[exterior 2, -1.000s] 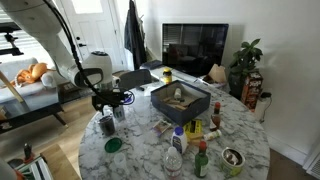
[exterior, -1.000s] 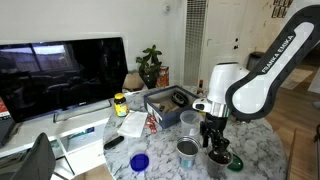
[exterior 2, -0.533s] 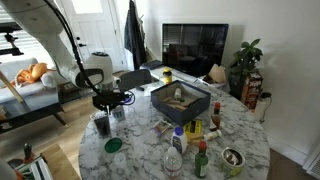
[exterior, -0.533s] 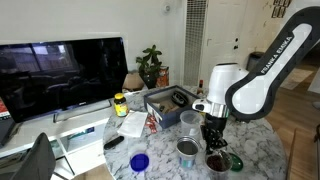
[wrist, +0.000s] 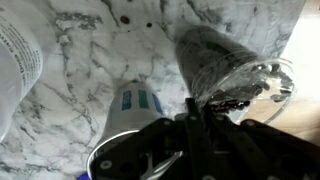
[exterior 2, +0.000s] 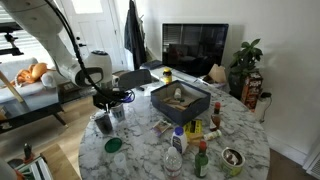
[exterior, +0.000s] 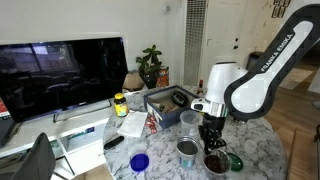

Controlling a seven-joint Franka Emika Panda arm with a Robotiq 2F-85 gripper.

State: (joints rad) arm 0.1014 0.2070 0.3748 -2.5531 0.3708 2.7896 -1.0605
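Pinched shut with both fingers on the near wall of the dark glass, at lower centre of the wrist view. Upright on the marble surface, long axis vertical, directly under the gripper, lower right in an exterior view.

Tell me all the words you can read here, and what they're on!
"FRANKA EMIKA": on the robot arm.
Yellow-lidded jar: label too small to read.
Sauce bottles: labels too small to read.
Blue-and-green label in the wrist view: blurred.
White container: grey print, blurred.
Clear glass at the gripper: no writing visible.
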